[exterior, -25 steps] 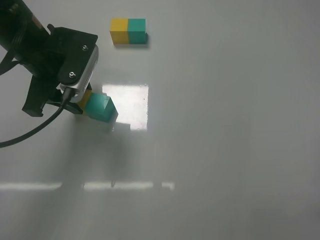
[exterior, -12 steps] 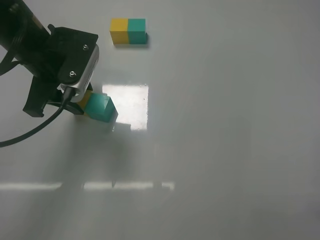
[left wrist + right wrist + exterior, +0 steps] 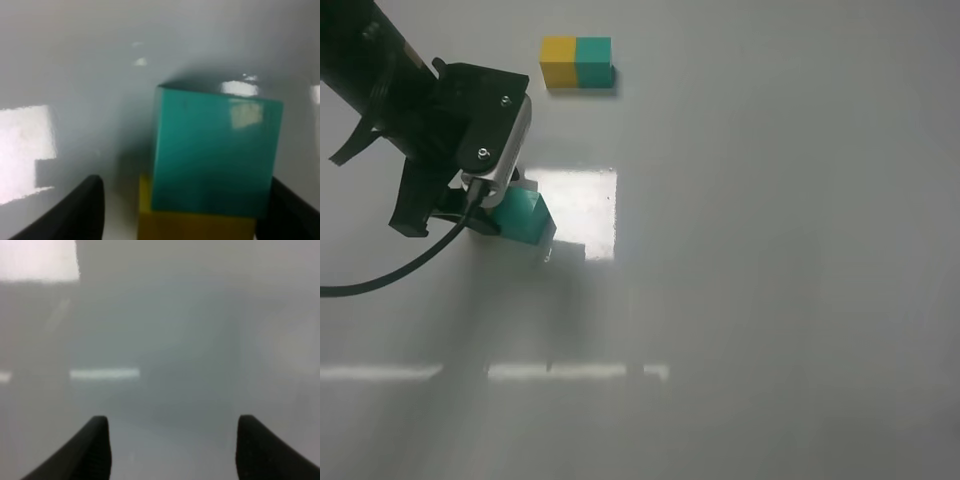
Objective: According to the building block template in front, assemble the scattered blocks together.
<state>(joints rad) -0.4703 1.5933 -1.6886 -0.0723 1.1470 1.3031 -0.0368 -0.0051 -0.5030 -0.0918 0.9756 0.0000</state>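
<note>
The template (image 3: 577, 62), a small yellow-teal bar, lies at the back of the table. The teal cube (image 3: 526, 216) sits left of centre, half under my left arm. In the left wrist view the teal cube (image 3: 215, 155) touches the yellow cube (image 3: 192, 226), which lies nearer the camera. The yellow cube is hidden under the arm in the high view. My left gripper (image 3: 185, 182) is open and straddles both cubes; one finger (image 3: 287, 210) is close beside the teal cube, the other (image 3: 75, 210) stands apart. My right gripper (image 3: 172, 419) is open and empty over bare table.
The white tabletop (image 3: 770, 250) has a bright square glare patch (image 3: 582, 205) beside the cubes and a glare strip (image 3: 560, 372) nearer the front. The left arm's cable (image 3: 380, 280) hangs off to the left. The right arm is out of the high view.
My left arm has shifted a little to the right and now covers the yellow cube in the high view. The teal cube has stayed about where it was.
</note>
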